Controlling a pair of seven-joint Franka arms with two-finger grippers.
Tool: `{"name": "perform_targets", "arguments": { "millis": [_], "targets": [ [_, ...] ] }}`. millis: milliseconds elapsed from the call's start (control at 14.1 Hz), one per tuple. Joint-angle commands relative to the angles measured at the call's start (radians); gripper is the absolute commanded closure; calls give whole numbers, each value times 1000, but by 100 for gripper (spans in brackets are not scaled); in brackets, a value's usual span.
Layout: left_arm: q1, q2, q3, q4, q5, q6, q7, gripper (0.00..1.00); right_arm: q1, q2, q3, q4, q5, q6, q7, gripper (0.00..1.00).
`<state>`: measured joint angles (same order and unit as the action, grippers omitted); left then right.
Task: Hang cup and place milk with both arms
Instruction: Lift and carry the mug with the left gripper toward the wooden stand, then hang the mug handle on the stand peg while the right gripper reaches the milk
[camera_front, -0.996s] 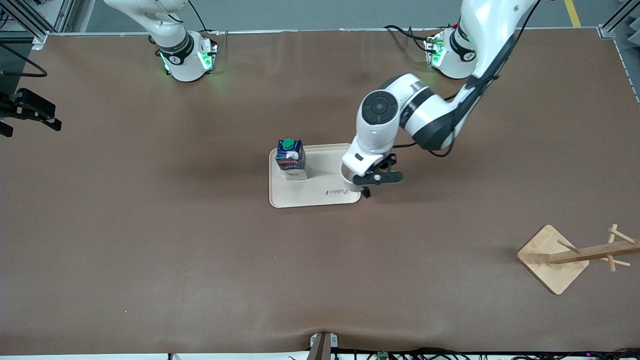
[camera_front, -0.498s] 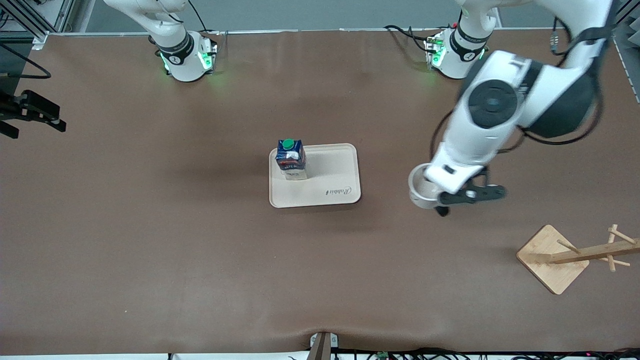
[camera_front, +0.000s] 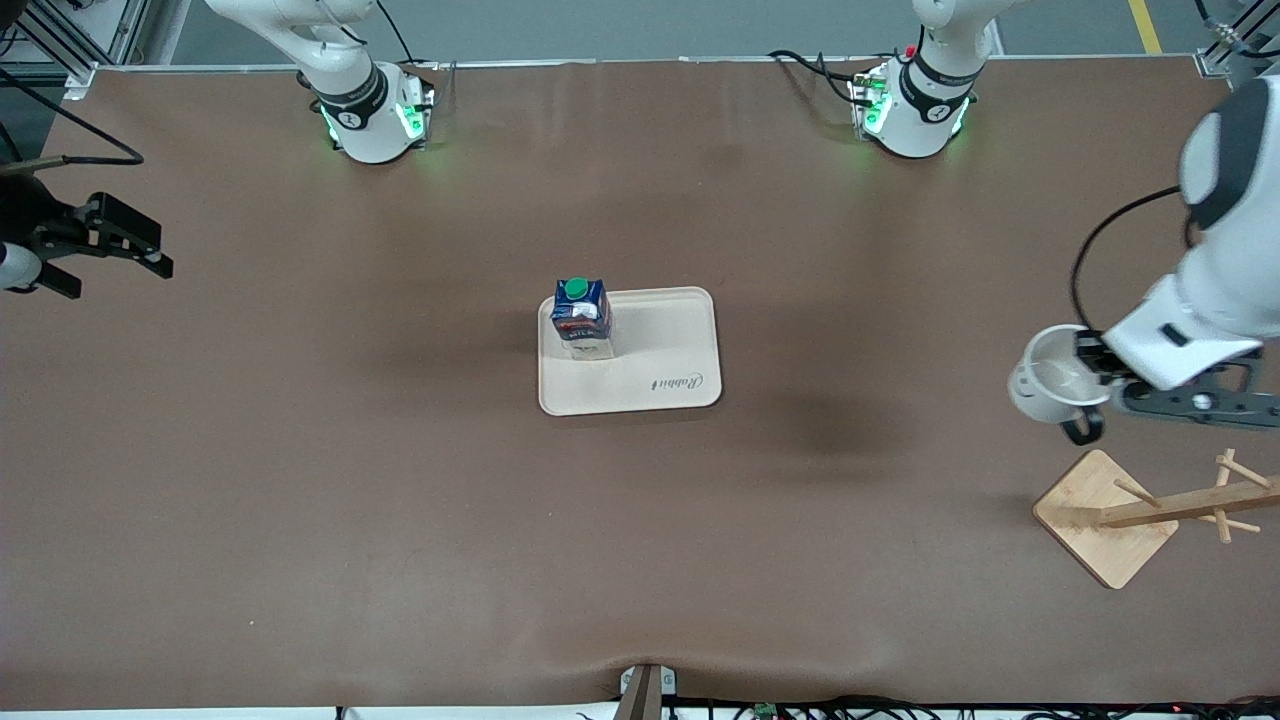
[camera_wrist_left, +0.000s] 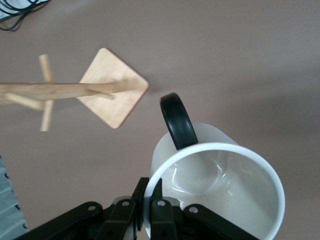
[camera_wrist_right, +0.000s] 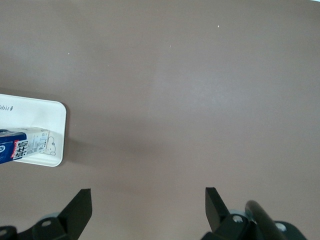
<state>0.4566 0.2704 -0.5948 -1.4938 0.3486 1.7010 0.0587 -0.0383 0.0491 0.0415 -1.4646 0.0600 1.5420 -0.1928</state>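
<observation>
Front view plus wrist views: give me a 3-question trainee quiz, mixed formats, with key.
1. True or false: the milk stands upright on the tray.
2. Multiple choice: what does the left gripper hold? A) the milk B) the cup C) nothing
3. Fill in: the right gripper, over the right arm's end of the table, has its fingers ____.

Key
1. True; it stands at the tray corner toward the right arm's end.
2. B; the fingers pinch the cup's rim, in the air near the wooden rack, handle not yet on a peg.
3. Open, holding nothing.
</observation>
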Motion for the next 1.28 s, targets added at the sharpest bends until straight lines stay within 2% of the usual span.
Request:
{"name": "perform_targets", "arguments": {
  "millis": [0, 356, 427, 569, 711, 782, 996, 1209],
  "targets": [
    [69, -11, -8, 18, -22, 11, 103, 100, -2, 18, -3, 12, 17, 4, -13, 0],
    [168, 23, -5, 32, -51, 129, 343, 100, 3, 69, -3, 9, 11, 4, -16, 0],
    [183, 26, -5, 32, -68, 137, 366, 100, 3, 105, -3, 7, 11, 3, -16, 0],
    [195, 38, -3, 33, -77, 166, 403, 100, 23, 164, -2, 1, 17, -116, -8, 0],
    [207, 44, -3, 33, -85, 186, 405, 100, 82, 141, -2, -84, 64, -135, 19, 0],
    [214, 53, -3, 33, -103, 196, 406, 100, 115, 121, -2, -123, 95, -120, 115, 0],
    [244, 73, -3, 33, -120, 241, 457, 100, 269, 123, 0, -144, 104, -47, 390, 0],
    [275, 95, -3, 33, -152, 253, 499, 100, 389, 124, 0, -248, 205, 135, 542, 0]
  ]
}}
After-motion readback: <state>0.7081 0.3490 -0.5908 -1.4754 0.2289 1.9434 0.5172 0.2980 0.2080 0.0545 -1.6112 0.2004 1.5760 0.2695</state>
